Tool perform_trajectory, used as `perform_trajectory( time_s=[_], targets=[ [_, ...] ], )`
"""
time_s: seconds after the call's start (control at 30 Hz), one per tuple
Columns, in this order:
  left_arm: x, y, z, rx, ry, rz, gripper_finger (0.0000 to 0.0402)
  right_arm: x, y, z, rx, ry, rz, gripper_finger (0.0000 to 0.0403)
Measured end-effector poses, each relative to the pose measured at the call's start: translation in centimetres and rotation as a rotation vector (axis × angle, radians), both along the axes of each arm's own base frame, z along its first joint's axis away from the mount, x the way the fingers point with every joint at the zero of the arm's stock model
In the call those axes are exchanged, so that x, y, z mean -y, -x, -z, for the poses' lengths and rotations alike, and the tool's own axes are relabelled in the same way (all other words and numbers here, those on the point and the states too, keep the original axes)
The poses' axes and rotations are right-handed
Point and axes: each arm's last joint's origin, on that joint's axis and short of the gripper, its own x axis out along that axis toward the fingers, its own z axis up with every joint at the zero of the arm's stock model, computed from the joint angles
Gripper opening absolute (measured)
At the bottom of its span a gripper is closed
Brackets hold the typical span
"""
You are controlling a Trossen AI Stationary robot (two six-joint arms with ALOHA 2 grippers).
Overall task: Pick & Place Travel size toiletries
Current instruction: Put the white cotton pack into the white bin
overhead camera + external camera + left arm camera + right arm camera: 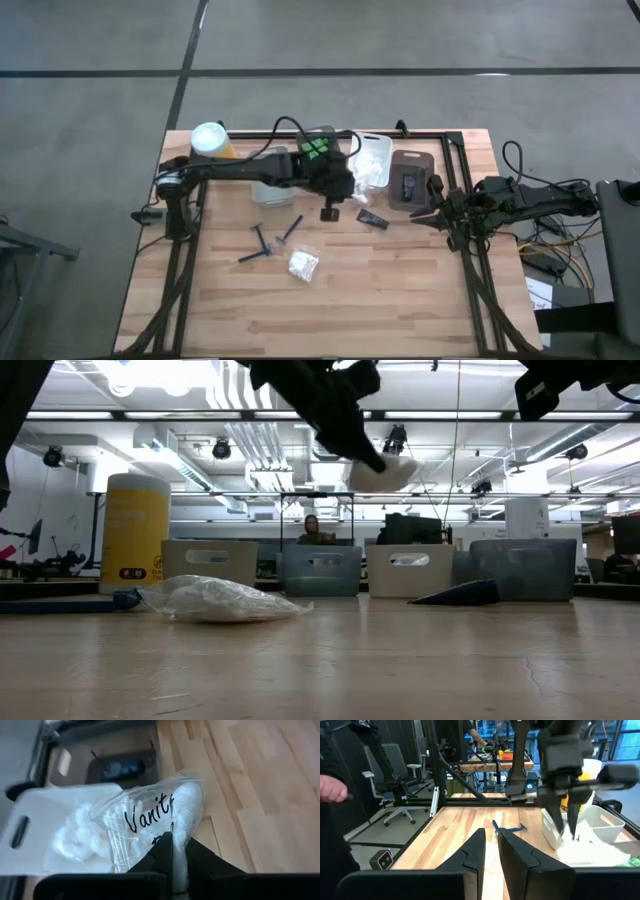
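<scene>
The wooden table (400, 300) carries a row of small bins along its far edge, with a yellow canister (212, 141) at the left end. Only the high view shows the whole spread: three dark blue razors (268, 243) and a white crinkly packet (302, 263) lie on the boards near the middle, a flat black sachet (373, 218) lies just in front of the grey bin (412, 180), and bare wood stays open toward the near edge. The low view adds height (the packet in the air clears the bin rims).

The left gripper (172, 851) hangs beside the white bin (30, 855), its fingers pinched narrow on a clear packet (150, 817) lettered "Vanit", held above the table at the bin's edge; more white packets (75, 836) already lie inside. The right gripper (491, 851) waits at the table's right edge, its fingers close together with only a thin gap, holding nothing.
</scene>
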Motion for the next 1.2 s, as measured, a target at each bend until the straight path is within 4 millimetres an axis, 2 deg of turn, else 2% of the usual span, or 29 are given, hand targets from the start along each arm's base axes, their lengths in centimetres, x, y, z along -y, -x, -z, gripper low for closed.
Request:
perform_trajectory(
  time_s=[0.27, 0.5, 0.7, 1.2],
  targets=[
    [0.0, -0.2, -0.9, 0.040, -0.007, 0.002, 0.0030, 0.0, 0.0, 0.0, 0.000, 0.000, 0.000, 0.0076],
    [-1.1, -0.7, -1.4, 0.118, -0.041, -0.002, 0.0030, 0.0, 0.0, 0.0, 0.000, 0.000, 0.000, 0.0096],
    [-3.0, -1.7, -0.4, 0.157, -0.112, 0.005, 0.0030, 0.0, 0.0, 0.0, 0.001, 0.000, 0.000, 0.0109],
    [-8.9, -5.4, 4.4, 0.130, -0.179, -0.048, 0.0030, 0.0, -0.2, 0.1, -0.009, 0.001, 0.001, 0.0145]
  ],
)
